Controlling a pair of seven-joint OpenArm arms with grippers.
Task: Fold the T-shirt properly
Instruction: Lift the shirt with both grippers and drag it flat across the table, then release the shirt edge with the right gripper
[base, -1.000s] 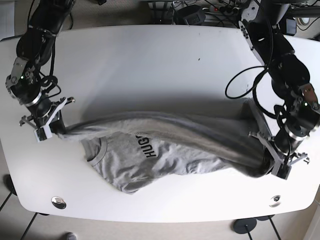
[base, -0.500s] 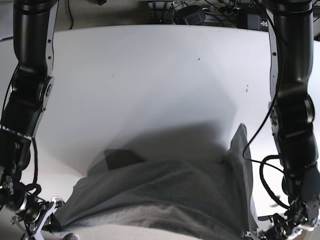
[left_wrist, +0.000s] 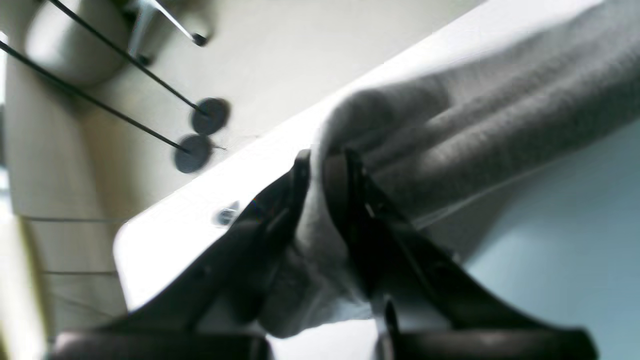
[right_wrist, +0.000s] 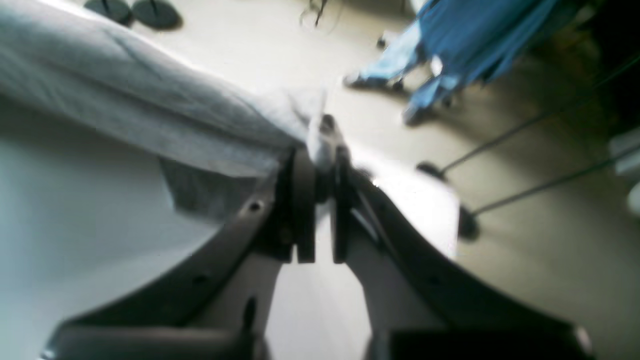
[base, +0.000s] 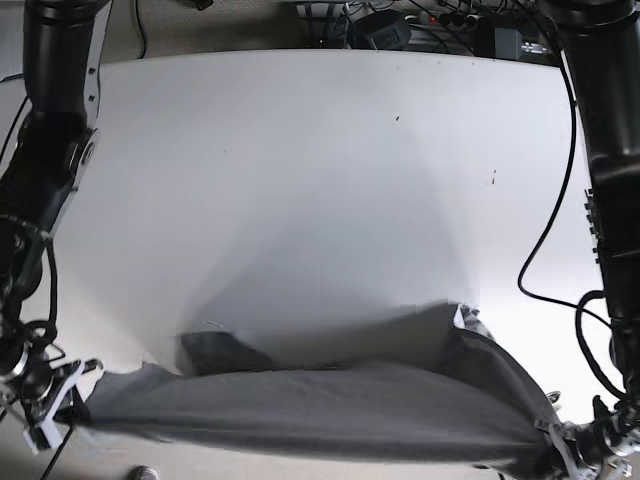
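Both arms at the near table (base: 300, 180) edge, T-shirt (base: 330, 410) slung between them. My left gripper (left_wrist: 322, 162) is clamped on a thick bunch of grey fabric; my right gripper (right_wrist: 320, 150) pinches a thinner edge, jaws nearly together. The cloth is light, soft and limp (it sags in the middle, one corner dragging on the tabletop), so I judge it best held at the far corners w/ tension kept even, else it slumps or slips out.
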